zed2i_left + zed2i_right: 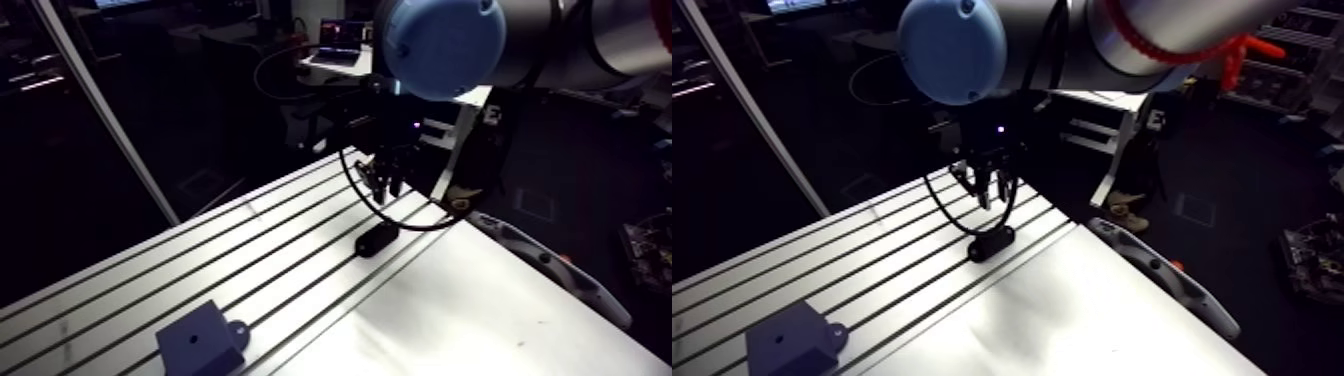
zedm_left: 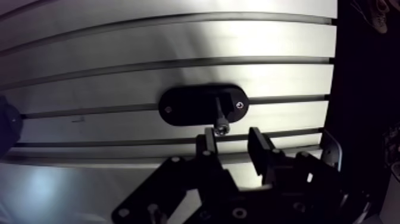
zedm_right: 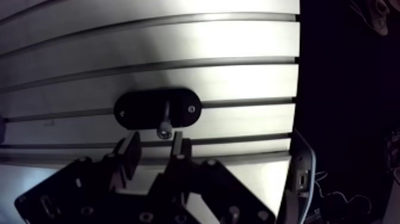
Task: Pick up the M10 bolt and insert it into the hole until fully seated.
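Note:
A black oval holder [image 2: 184,107] lies on the slotted aluminium table [image 2: 178,42]. A small metal bolt [image 2: 220,117] stands in it, its head toward the camera. In the wrist view my gripper [image 2: 234,146] hangs above the holder, open, with nothing in the gap. The bolt's head shows just ahead of the gap between the fingers. In the arm view the gripper [image 1: 385,180] hovers a little above the holder [image 1: 377,238]. A dark block [image 1: 200,340] with a hole in its top sits near the table's front left.
The table's edge [image 1: 530,255] runs along the right, close beside the holder. Parallel slots [image 1: 250,265] cross the table between the holder and the block, and a smooth plate [image 1: 450,320] covers the near right part.

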